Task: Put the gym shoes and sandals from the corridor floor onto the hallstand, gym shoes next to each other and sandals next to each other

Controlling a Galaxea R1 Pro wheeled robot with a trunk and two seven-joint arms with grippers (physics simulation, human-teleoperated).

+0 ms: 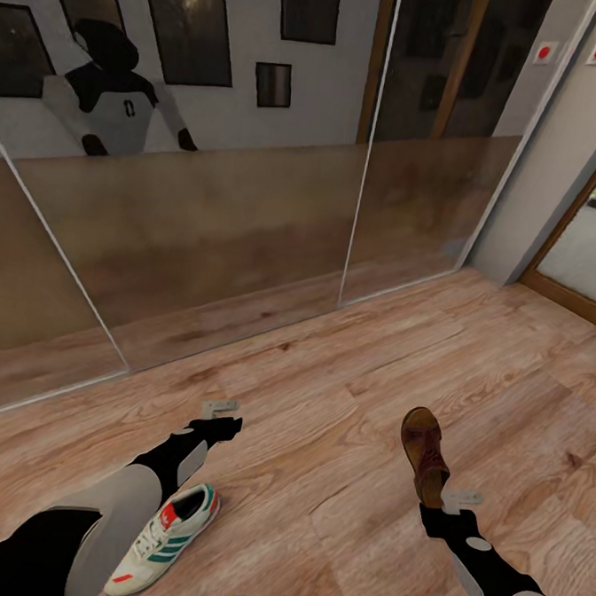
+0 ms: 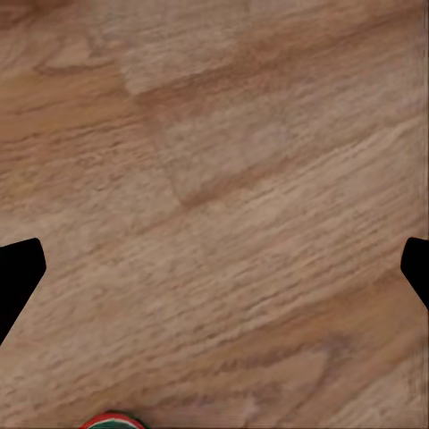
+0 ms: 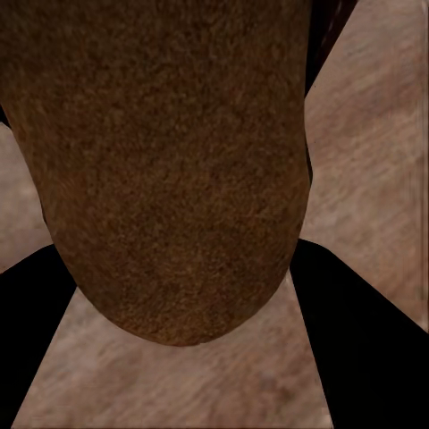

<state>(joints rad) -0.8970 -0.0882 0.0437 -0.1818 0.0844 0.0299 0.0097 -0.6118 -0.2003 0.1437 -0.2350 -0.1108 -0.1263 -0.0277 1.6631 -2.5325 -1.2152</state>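
The right gripper (image 1: 444,502) is low over the corridor floor (image 1: 344,399) at the heel end of a brown sandal (image 1: 424,453), its black fingers (image 3: 357,331) flanking the sandal in the right wrist view. The sandal is held up in the right gripper, pointing toward the mirrored panels (image 1: 205,229) along the wall. The left gripper (image 1: 221,419) is hovering over bare planks with its fingers (image 2: 18,273) spread wide and holding nothing. One white gym shoe (image 1: 168,533) with teal stripes is resting on the floor just beside the left forearm, nearer the robot than that gripper, well apart from the sandal.
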